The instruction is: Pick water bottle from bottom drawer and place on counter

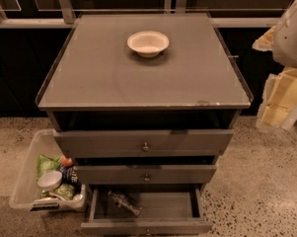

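Camera view, looking down at the drawer fronts. Bottom drawer (167, 207) is pulled out. Bottle (124, 203) lies on its side in the left half, slanted; which end carries the cap is hard to make out. Pincer (278, 100) is at the right edge beside the bench (113, 78), well apart from the drawer. Open or closed: open. Pick not yet begun.

Risks: bottle is round and lying flat, so an off-centre grasp likely rolls it toward the drawer wall. Thin plastic may buckle and slip under a hard squeeze. Middle drawer (187, 174) sits close above, and a steep descent could clip it. Bowl (148, 43) sits rear-centre on the bench, and a careless set-down could knock it.

Materials: bench glossy grey with a thin raised edge. Drawer fronts flat grey with small round knobs (145, 146). Bowl pale and shallow. Floor (266, 181) speckled stone. Clear bin (32, 152) at left holds packets (47, 164).
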`<action>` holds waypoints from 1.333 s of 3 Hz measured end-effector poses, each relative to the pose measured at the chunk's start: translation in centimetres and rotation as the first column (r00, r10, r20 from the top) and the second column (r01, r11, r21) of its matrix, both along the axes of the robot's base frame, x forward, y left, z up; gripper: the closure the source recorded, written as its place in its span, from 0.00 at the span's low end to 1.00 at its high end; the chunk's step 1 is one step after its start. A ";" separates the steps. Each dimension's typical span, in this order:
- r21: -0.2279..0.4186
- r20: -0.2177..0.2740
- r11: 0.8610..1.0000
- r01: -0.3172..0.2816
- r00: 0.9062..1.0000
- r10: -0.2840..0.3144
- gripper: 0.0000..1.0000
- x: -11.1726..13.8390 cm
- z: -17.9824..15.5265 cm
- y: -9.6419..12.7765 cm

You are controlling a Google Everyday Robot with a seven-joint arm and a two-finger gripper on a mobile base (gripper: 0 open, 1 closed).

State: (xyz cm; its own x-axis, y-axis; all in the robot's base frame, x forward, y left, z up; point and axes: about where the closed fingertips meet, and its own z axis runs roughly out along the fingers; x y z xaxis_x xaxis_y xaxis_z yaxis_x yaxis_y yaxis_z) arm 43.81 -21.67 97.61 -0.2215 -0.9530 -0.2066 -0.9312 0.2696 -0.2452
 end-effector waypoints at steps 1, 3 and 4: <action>0.000 0.000 1.000 0.000 1.000 0.000 0.00 0.0 0.0 0.0; 0.065 0.067 0.995 -0.079 0.995 0.075 0.00 -2.8 -0.8 2.2; 0.175 0.110 0.972 -0.157 0.984 0.139 0.00 -5.5 -5.1 5.2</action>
